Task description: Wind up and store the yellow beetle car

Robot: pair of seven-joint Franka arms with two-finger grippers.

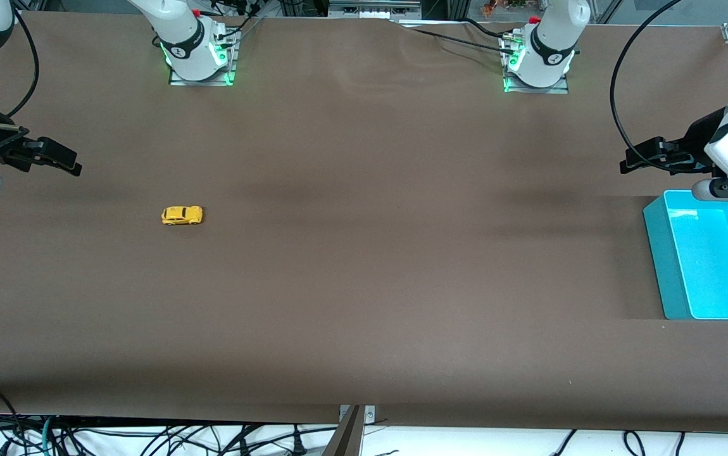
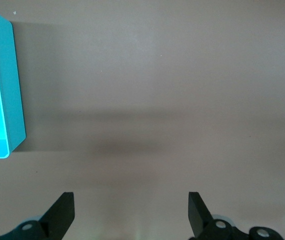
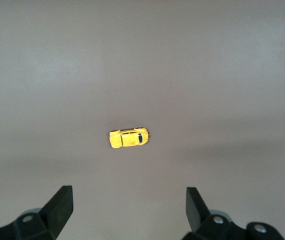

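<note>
The car (image 1: 182, 215) stands on its wheels on the bare brown table (image 1: 364, 285), toward the right arm's end and well apart from everything else. Nothing touches it. In the right wrist view the car (image 3: 128, 138) lies ahead of the fingertips, roughly centred between them, which suggests that arm is lined up to make the pick.

The right gripper (image 1: 54, 157) hangs in the air at the right arm's end of the table, over bare table short of the car. Its jaws are spread wide and hold nothing, as the right wrist view confirms (both fingertips (image 3: 62, 200) flank a broad gap). A wide spread suits a small rounded body: it leaves margin on either flank before closing.

The left gripper (image 1: 646, 158) hangs at the left arm's end, just beside the bin's edge that lies farther from the front camera. Its jaws are likewise wide and empty; the left wrist view shows only table between them, with a corner of the bin (image 2: 10, 100) at the margin. This arm appears to be waiting.

The bin (image 1: 658, 266) sits at the left arm's end, open side up, its visible interior empty. It lies well apart from the car, nearly the table's length away, so a hand-over or a long carry will probably be needed.

Assessment: no step of the task is yet done. The car is neither grasped nor stored.
</note>
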